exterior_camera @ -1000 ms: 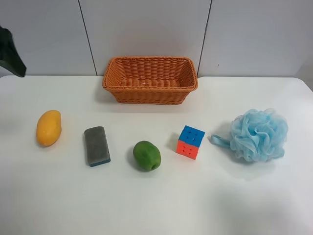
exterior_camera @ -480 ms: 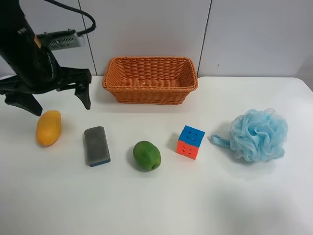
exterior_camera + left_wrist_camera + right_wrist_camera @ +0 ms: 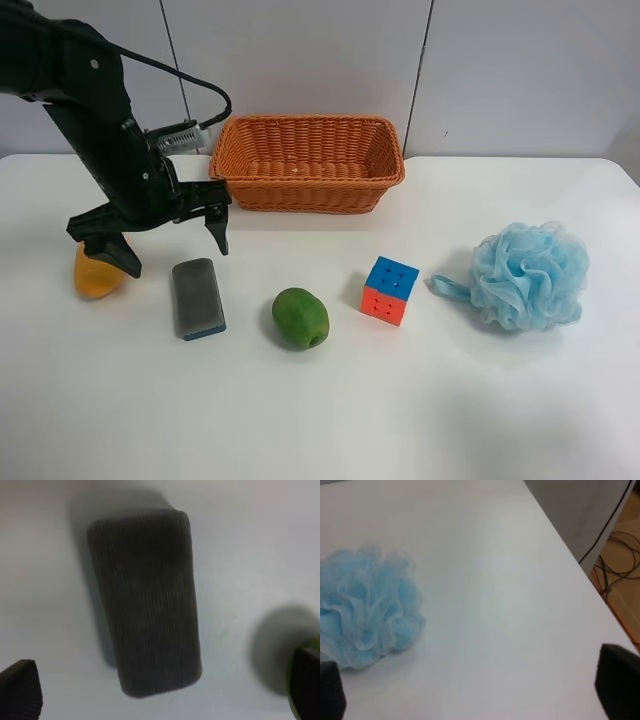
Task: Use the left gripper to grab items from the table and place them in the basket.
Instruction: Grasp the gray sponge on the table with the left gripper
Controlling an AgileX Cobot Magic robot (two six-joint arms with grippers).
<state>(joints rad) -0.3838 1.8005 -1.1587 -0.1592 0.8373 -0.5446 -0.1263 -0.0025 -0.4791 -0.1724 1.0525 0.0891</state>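
My left gripper (image 3: 172,250) is open and hangs just above the grey block with a blue base (image 3: 198,298). In the left wrist view the block (image 3: 145,600) lies between the spread fingertips (image 3: 20,692). The yellow mango (image 3: 93,279) is partly hidden behind one finger. The green fruit (image 3: 300,318), the puzzle cube (image 3: 390,290) and the light-blue pouf (image 3: 530,275) lie in a row on the white table (image 3: 330,410). The wicker basket (image 3: 307,190) stands at the back and holds nothing. My right gripper (image 3: 472,687) is open near the pouf (image 3: 367,610).
The table's edge (image 3: 570,560) runs close to my right gripper, with cables on the floor (image 3: 620,555) beyond it. A grey panelled wall (image 3: 500,70) stands behind the basket. The left arm's cable (image 3: 195,85) loops beside the basket's rim.
The left arm has swung in from the view's left edge, moved right and lower, and its open gripper now hangs over the grey block. The items have not moved.
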